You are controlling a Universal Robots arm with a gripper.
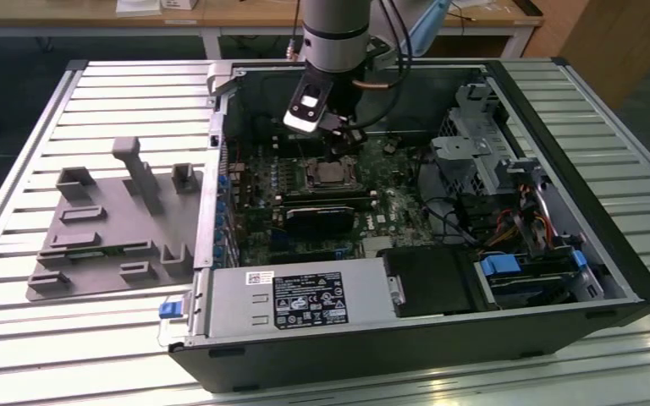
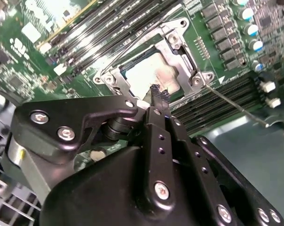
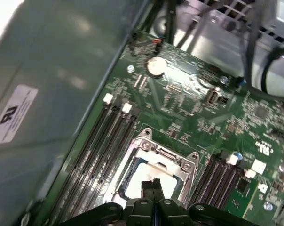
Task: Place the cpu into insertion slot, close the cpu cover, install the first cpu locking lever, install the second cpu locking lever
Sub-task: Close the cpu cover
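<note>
The cpu lies flat in the insertion slot, which is hidden beneath it. The silver cpu cover lies down around the chip, its window framing the metal top. A thin wire locking lever sticks out from the socket corner over the memory slots. A second wire lever runs along the opposite side of the frame. My gripper hangs just above the socket edge, fingers pressed together with nothing between them. In the first wrist view the gripper is over the cpu and cover. In the exterior view the gripper is above the cpu.
The motherboard sits in an open computer case on a slatted table. Black memory slots flank the socket. A black card and a power supply lie nearer the front. A grey fixture plate stands at the exterior view's left.
</note>
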